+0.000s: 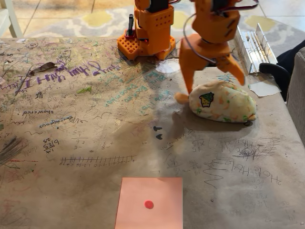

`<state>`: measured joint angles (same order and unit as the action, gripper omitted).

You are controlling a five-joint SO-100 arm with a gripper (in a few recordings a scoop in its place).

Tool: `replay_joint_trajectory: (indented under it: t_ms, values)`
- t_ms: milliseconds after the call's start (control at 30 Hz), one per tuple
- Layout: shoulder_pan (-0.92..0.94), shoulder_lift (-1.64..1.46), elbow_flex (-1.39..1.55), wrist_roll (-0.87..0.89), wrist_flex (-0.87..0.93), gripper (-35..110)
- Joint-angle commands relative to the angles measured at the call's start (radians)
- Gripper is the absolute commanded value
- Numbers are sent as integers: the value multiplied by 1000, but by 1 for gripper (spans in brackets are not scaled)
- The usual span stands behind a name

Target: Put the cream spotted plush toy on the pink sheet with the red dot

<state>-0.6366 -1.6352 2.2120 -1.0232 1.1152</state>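
The cream spotted plush toy (223,102) lies on its side on the table (86,143) in the right half of the frame, slightly above mid-height. Its dark square cupcake patch faces the camera at the toy's left end, and the small tan-orange nub projects from that same end toward the left. Orange and green speckles cover the visible body. The orange gripper (215,80) hangs directly above the toy with its two fingers spread wide apart. The left finger (187,71) points down to a spot just above the nub end; the right finger tip sits close to the upper right edge of the toy's back. Whether either tip touches the plush cannot be determined. Nothing is clamped between the fingers. The arm's orange base (147,33) stands on the table at the top centre of the frame. The pink sheet with the red dot (149,202) lies flat at the bottom centre of the frame, cut off by the lower edge, well apart from the toy and to its lower left. The red dot sits near the sheet's middle. The table surface is brown paper covered in handwritten scribbles and drawings. A whitish paper scrap (263,88) lies near the right edge, just right of the toy. A metal hinged part (250,43) rests at the upper right.
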Motion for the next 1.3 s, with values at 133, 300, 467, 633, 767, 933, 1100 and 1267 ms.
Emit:
replay_joint_trajectory:
  t_ms: [133, 300, 467, 633, 767, 933, 1100, 1267]
  values:
    - [-61, 21, -61, 43, -121, 15]
    - [-130, 11, -60, 118, -150, 4]
    - [-170, 5, -117, 179, -117, 3]
    - [-178, -72, -268, 250, 31, 3]
    - [-204, -199, -365, 322, 112, 3]
    - [-179, -379, -499, 345, 225, 3]
    - [-138, -509, -752, 298, 376, 3]
    - [-129, -545, -741, 287, 423, 3]
